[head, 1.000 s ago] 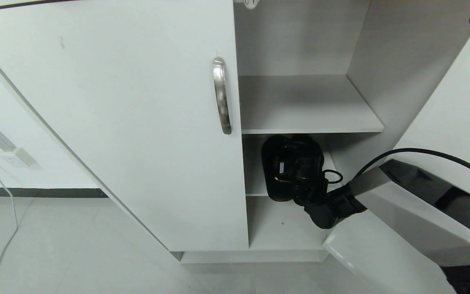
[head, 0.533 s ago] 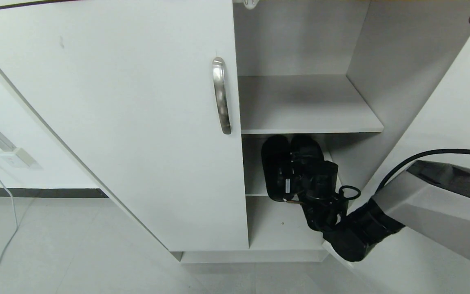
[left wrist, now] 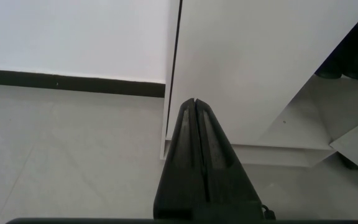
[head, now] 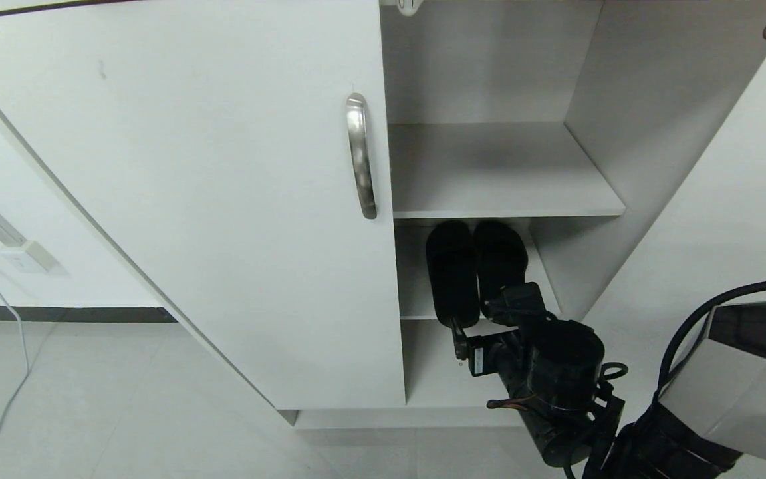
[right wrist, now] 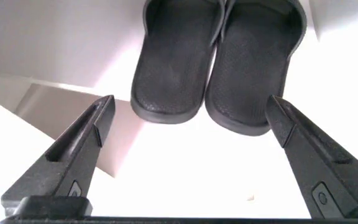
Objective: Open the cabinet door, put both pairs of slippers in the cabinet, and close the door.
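Head view: two slippers (head: 463, 273) side by side on one shelf (head: 413, 294) | right gripper (right wrist: 190, 106) spread | left gripper (left wrist: 194, 111) pressed together

A: Where are the slippers (head: 476, 266)?
B: Side by side on the cabinet's middle shelf (head: 415, 299), under the upper shelf (head: 496, 166), right of the closed door (head: 190, 199).
A: And the right gripper (head: 487, 319)?
B: Just before their near ends, at the shelf's front edge. The open door (head: 722, 219) stands to its right.
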Controlling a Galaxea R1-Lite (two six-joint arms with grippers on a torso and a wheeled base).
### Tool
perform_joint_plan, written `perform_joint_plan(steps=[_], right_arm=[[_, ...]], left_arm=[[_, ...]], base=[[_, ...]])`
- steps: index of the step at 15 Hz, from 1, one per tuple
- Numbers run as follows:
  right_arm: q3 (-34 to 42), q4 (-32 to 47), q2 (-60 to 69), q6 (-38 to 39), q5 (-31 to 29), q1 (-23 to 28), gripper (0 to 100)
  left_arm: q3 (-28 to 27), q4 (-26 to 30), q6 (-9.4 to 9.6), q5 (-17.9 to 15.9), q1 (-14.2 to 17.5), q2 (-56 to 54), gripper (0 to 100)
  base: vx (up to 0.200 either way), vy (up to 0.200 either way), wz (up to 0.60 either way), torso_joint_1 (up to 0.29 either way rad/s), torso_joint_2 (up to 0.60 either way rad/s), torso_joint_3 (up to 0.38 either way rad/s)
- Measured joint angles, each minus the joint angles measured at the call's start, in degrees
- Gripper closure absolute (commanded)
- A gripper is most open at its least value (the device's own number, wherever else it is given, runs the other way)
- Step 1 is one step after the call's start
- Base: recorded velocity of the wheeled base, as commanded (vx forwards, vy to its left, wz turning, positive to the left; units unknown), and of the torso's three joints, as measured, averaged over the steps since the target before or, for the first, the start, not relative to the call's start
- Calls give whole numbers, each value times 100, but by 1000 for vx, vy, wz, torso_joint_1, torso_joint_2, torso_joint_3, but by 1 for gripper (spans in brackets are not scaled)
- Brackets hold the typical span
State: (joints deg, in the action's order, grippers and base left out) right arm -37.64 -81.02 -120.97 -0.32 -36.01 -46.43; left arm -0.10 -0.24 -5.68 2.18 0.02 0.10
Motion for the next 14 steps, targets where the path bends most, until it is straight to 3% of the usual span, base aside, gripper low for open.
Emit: perform_joint_plan(steps=[6,14], right_arm=[[91,-38,60,0,0,-26,0],[151,20,134,-12,27,-6,0]], left_arm=[[0,4,-6,13,-2,0,100],[0,0,67,0,-2,0,100]], base=[[-200,0,0,2,3,1],[0,0,0,0,0,0]])
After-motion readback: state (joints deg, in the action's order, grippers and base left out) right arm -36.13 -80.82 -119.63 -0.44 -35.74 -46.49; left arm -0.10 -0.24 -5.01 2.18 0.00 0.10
